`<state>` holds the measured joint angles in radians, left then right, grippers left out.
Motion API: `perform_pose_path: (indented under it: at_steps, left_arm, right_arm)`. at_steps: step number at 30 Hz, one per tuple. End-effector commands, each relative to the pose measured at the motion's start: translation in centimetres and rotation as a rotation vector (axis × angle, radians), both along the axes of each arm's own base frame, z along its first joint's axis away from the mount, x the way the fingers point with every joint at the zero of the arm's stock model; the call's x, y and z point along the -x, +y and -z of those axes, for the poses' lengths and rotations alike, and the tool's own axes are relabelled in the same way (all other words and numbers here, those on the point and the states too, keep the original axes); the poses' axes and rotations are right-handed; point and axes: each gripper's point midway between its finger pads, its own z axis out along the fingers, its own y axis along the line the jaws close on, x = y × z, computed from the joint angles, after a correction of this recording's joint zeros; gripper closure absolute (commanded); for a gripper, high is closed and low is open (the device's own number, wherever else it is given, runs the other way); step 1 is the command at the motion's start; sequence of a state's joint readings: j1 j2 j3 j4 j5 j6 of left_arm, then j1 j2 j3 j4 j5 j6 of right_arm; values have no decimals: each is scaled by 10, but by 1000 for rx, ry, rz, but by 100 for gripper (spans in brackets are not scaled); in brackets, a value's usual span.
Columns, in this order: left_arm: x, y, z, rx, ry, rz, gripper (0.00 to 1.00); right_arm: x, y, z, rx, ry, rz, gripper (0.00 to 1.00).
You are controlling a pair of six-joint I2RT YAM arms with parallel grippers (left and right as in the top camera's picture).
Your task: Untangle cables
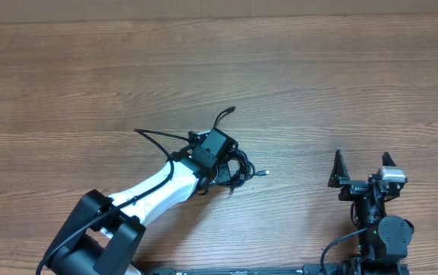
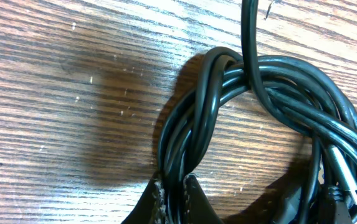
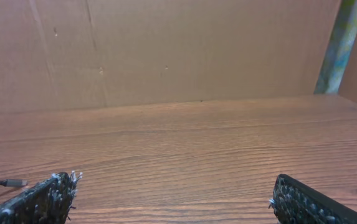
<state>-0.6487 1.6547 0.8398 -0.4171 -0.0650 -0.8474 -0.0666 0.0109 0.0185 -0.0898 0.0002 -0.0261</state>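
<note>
1. The cables (image 1: pixel 238 169) lie as one knotted black coil near the centre of the wooden table (image 1: pixel 89 76), their strands twisted over each other.
2. The left gripper (image 2: pixel 173 198) is clamped on the coil's near edge, with strands pinched between its fingers (image 2: pixel 156 200).
3. Well apart to the right, the right gripper (image 1: pixel 363 162) has its fingers spread wide and holds nothing.
4. A silver-tipped plug (image 1: pixel 265 174) pokes out of the coil's right side; another loose end (image 1: pixel 228 111) curls toward the far side.
5. Beyond the table's far edge stands a brown cardboard wall (image 3: pixel 166 50).
</note>
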Motion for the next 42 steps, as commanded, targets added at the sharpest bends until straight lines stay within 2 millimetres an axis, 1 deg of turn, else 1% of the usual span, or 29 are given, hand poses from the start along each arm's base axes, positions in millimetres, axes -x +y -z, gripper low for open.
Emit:
perform_pose_path:
  at_steps: [1,8,12,17,21,24,37,38,39,42]
  left_arm:
    - [0,3,5,-30,4,-17,96]
    - [2,5,6,-37,13,-16,96]
    - [5,2,6,-19,29,-9,96]
    - [18,-4,7,18,91,13,96]
    - [31,-2,9,21,152,16,96]
    - [39,1,11,17,193,-19,96]
    - [41,3,12,14,205,-46,96]
    - [41,3,12,15,206,-55,96]
    - [41,4,12,15,205,-63,96]
    - [40,5,12,11,201,-84,96]
  right_arm:
    - [0,0,2,9,-3,1,0]
    - [0,0,2,9,-3,1,0]
    - [0,0,2,9,-3,1,0]
    - [0,0,2,9,-3,1,0]
    - [0,0,2,9,-3,1,0]
    - [0,0,2,9,-3,1,0]
    - [0,0,0,6,-9,0,0]
    - [0,1,0,-12,-11,-7,0]
    - [0,8,1,-77,-8,-47,0]
    - [1,29,-1,-391,0,-158,0]
